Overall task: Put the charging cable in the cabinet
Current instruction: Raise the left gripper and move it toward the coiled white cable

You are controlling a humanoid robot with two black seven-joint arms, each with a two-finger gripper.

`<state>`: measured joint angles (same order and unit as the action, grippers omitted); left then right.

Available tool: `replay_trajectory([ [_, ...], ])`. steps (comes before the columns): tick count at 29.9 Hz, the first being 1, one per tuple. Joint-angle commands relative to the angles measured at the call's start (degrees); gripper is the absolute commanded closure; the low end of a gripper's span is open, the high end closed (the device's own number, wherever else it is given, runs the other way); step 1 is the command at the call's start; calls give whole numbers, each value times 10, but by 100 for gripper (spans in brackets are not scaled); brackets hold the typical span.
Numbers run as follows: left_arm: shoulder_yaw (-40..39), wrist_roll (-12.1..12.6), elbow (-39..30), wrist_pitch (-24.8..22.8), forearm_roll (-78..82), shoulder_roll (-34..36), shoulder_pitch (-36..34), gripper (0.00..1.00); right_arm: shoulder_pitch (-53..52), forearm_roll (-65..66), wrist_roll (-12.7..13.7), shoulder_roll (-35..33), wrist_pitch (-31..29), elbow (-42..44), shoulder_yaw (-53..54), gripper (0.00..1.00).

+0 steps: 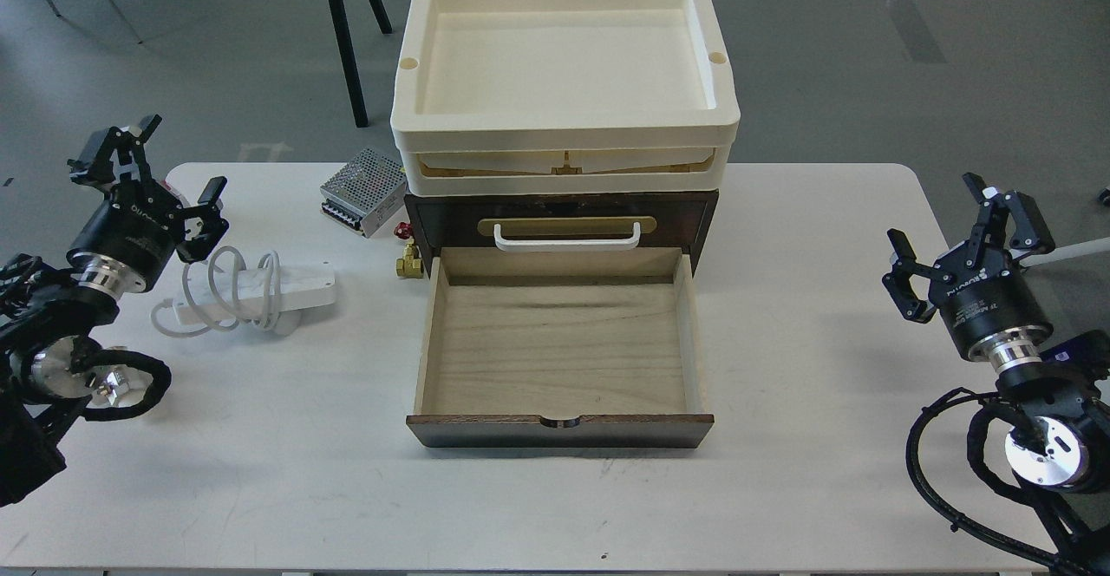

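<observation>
Drawer (559, 359) of the cabinet (562, 212) was already pulled out and bare; charging cable (256, 291) sat untouched on the table (780, 316), left of it. Left gripper (160, 168) and right gripper (941, 233) both gaped wide, holding nothing; pickup and drop-in were left.

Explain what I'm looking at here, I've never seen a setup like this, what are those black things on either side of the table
The single picture is taken from a robot's own head, looking down at a white table. The black things are its two arms. Each ends in a two-fingered tool: the left tool and the right tool both stand open and hold nothing. In the middle sits a dark wooden cabinet with its pale drawer pulled out and empty, and cream trays stacked on top. Close by the left tool lies the white charging cable, with its cord looped round. Behind it lies a perforated metal box, and a small brass fitting lies beside the cabinet.
</observation>
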<state>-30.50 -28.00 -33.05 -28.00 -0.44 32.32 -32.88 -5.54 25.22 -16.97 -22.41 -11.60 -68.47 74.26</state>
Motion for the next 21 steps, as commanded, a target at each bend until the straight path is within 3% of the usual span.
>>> replay_trajectory([
  [1, 0, 0, 10, 0, 0, -4, 0, 0, 0, 0, 0, 0, 0, 0, 0, 1],
  [11, -26, 0, 11, 0, 2, -1, -8, 0, 0, 0, 0, 0, 0, 0, 1, 1],
  [14, -31, 0, 16, 0, 20, 33, -21, 1, 0, 0, 0, 0, 0, 0, 1, 1],
  [21, -26, 0, 7, 0, 349, 126, -158, 1, 0, 0, 0, 0, 0, 0, 1, 1],
])
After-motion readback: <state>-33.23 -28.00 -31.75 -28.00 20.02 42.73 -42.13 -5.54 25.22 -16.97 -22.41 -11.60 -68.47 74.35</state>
